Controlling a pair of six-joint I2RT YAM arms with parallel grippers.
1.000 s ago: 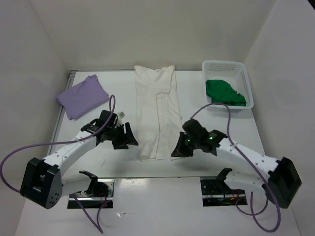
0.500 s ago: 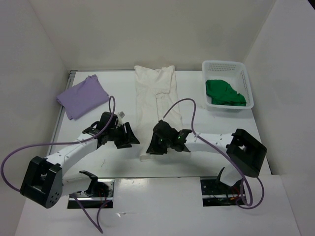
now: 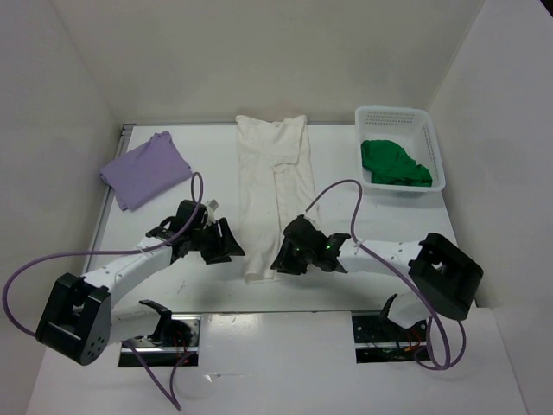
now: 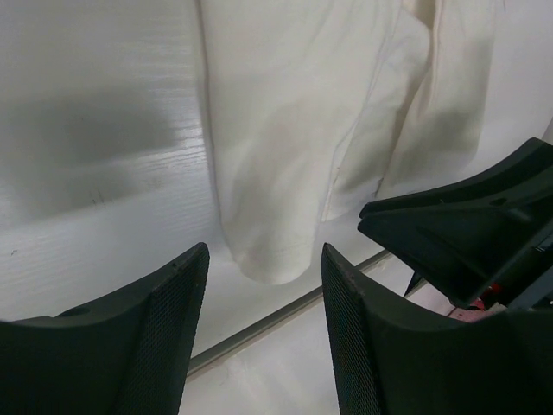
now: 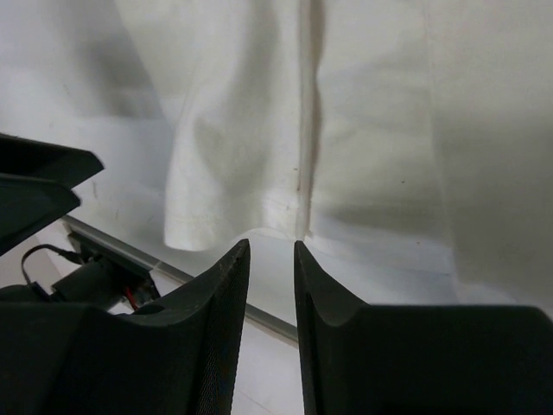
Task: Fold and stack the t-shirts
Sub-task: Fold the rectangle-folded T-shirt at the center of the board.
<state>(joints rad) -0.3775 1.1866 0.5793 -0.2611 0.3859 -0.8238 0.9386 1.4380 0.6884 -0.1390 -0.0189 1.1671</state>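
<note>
The white t-shirt lies folded into a long strip down the middle of the table, its hem toward the arms. My left gripper hovers open just left of the hem's near-left corner, nothing between its fingers. My right gripper sits over the hem's near edge, its jaws narrowly open and empty. The lavender t-shirt lies folded at the far left. The green t-shirt is crumpled inside the basket.
The white perforated basket stands at the far right corner. A metal strip marks the table's near edge just below the hem. The two grippers are close together; the right one shows in the left wrist view.
The right arm swung left from the shirt's right side to its near hem, and its jaws parted slightly. The left gripper stayed put and narrowed a little.
</note>
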